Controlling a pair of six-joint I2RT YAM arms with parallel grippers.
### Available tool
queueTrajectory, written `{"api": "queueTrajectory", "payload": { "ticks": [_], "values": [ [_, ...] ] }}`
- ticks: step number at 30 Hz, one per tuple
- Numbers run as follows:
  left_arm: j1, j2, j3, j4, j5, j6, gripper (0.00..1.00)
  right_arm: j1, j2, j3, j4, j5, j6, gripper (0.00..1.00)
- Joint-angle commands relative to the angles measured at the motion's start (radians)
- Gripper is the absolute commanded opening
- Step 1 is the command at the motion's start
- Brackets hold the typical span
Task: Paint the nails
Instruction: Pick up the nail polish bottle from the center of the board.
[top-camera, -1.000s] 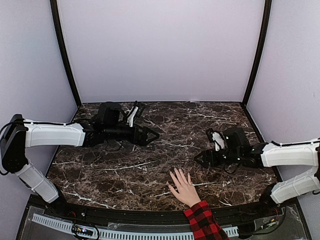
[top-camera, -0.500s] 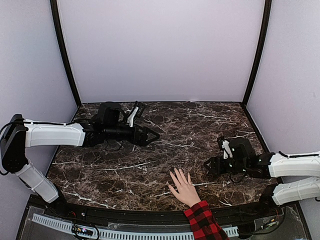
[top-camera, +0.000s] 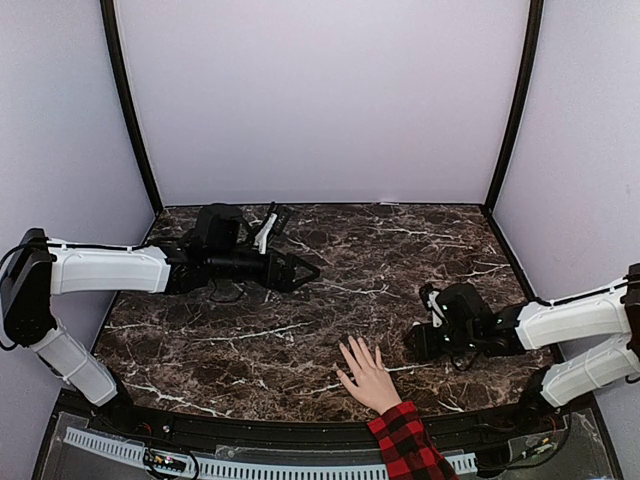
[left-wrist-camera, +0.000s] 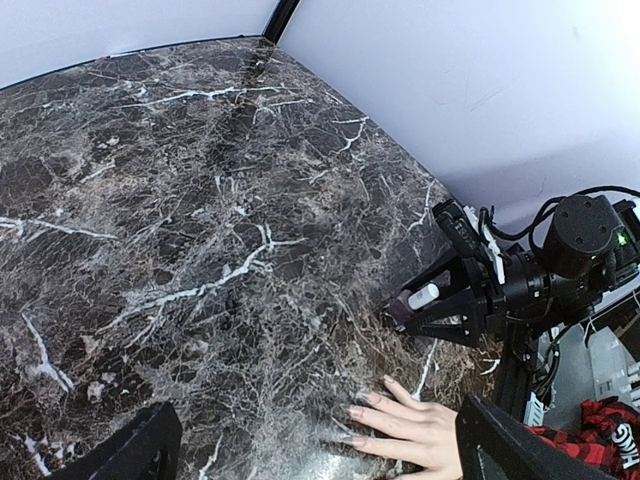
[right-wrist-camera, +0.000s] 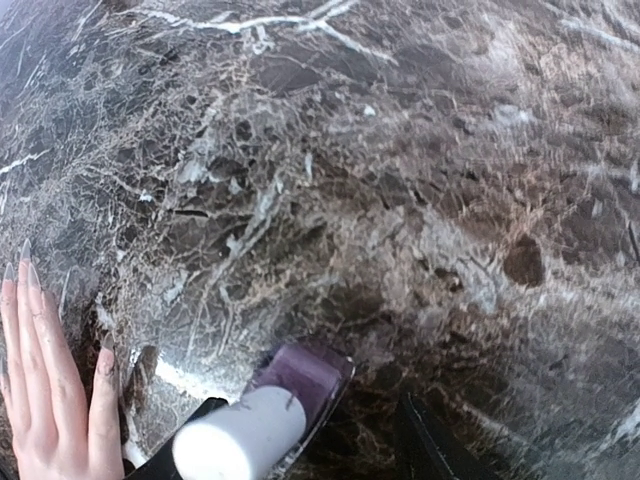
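looking down from the top camera, the glossy dark brown marble tabletop with white veins (top-camera: 250, 335) fills the floor between plain pale walls. a light-skinned human hand (top-camera: 368, 375) lies flat on it at the near edge, fingers spread, with a red-and-black plaid sleeve (top-camera: 405, 448) at the wrist. the left gripper (top-camera: 305, 270) sits well apart from it, toward the far left, jaws spread wide. its wrist view only catches the two black fingertips (left-wrist-camera: 150, 445) in the bottom corners.

the right gripper (top-camera: 413, 340) is low over the marble, just beside the hand. from above it's just a black lump. its own camera shows way more: a small purple bottle with a round white cap (right-wrist-camera: 290, 385) between the jaws, lying against one finger with a clear gap to the other, so the jaws stand partly apart and not clamped. same view shows the long, pointed, pale nails (right-wrist-camera: 105, 362) at the left edge, near the bottle but not touching it.
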Motion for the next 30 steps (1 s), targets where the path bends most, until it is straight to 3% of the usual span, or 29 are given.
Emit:
{"api": "queueTrajectory", "payload": {
  "ticks": [1,7,17,21,26,30],
  "values": [
    [0.004,-0.004,0.026,0.034,0.01,-0.002,0.99,0.012,0.031,0.046,0.032,0.034,-0.057,0.55],
    [0.005,-0.004,0.025,0.03,0.01,0.0,0.99,0.012,0.118,0.105,0.016,0.031,-0.105,0.41],
    [0.005,-0.009,0.017,0.03,0.005,0.003,0.99,0.012,0.178,0.156,0.057,-0.019,-0.225,0.26],
    [0.005,-0.014,0.015,0.027,0.003,0.005,0.99,0.013,0.175,0.152,0.063,-0.022,-0.237,0.31],
    [0.006,-0.017,0.007,0.029,0.002,0.004,0.99,0.013,0.102,0.065,0.138,-0.014,-0.178,0.48],
    [0.005,-0.015,0.005,0.032,-0.003,0.01,0.99,0.013,0.065,0.003,0.19,0.001,-0.133,0.5]
  ]
}}
